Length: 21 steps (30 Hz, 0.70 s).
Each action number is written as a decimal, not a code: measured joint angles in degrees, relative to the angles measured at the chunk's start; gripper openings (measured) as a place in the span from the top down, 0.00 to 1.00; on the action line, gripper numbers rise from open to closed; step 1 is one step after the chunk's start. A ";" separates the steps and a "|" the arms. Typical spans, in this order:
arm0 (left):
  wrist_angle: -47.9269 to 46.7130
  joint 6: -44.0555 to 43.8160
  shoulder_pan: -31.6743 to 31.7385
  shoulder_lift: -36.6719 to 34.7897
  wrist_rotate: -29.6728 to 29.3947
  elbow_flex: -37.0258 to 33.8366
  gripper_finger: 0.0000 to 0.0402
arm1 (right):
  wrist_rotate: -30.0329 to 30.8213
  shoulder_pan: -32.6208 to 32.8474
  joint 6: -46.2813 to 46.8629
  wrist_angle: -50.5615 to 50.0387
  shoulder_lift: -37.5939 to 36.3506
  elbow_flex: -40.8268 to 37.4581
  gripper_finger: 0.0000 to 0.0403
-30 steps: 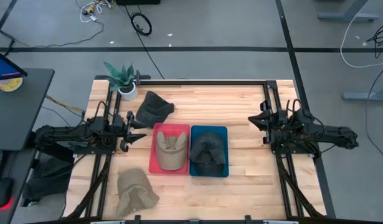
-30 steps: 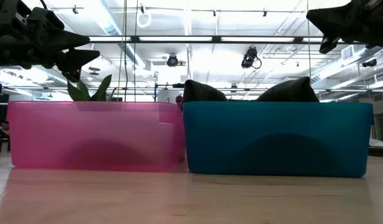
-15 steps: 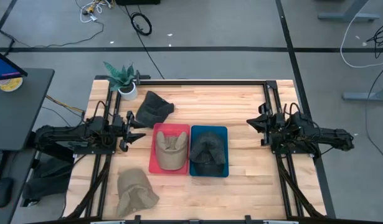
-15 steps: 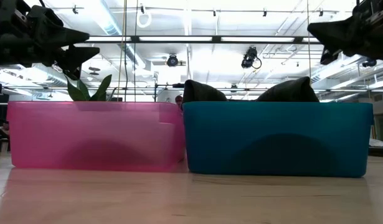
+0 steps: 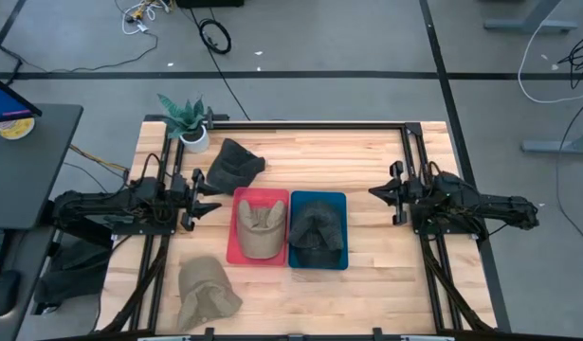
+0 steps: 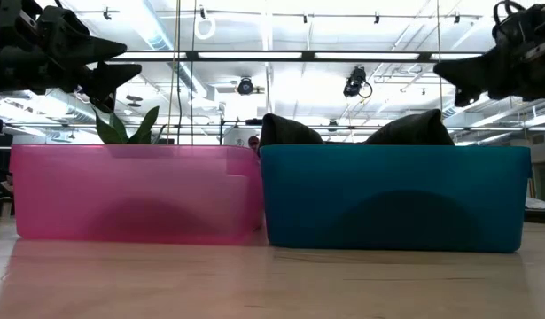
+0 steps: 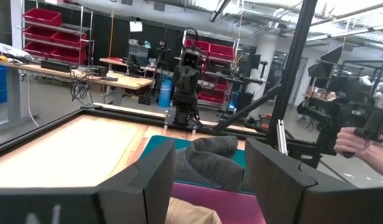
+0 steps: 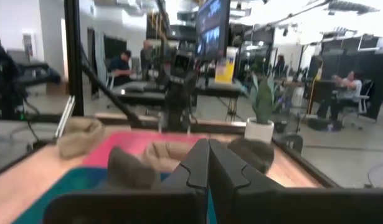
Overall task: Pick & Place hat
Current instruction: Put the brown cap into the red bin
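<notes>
Surface (image 5: pixel 367 152): a pink bin (image 5: pixel 238 256) holds a tan hat (image 5: pixel 257 232); a blue bin (image 5: pixel 340 260) beside it holds a dark hat (image 5: pixel 316 225). Loose: one dark hat (image 5: pixel 234 166) at the far left near a potted plant (image 5: pixel 185 120), one tan hat (image 5: pixel 204 292) at the near left. Left pincer (image 5: pixel 208 196): released, just left of the pink bin. Right pincer (image 5: pixel 375 192): clenched, empty, right of the blue bin. You would do best to send the left pincer down onto a bunched fold of a loose hat, not a flat brim.
</notes>
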 joint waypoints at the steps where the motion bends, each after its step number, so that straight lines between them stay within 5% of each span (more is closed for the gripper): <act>1: 0.18 0.01 0.00 0.00 -0.01 -0.01 0.51 | 0.02 -0.02 -0.30 -0.90 0.00 0.00 0.98; 13: 2.47 -0.89 0.00 0.00 0.07 -0.01 0.51 | 3.06 -0.02 -0.80 -4.87 0.00 0.00 0.98; 21: 3.51 0.88 -0.01 0.02 3.65 -0.01 0.51 | 3.54 -0.02 7.21 -4.17 0.00 0.00 0.98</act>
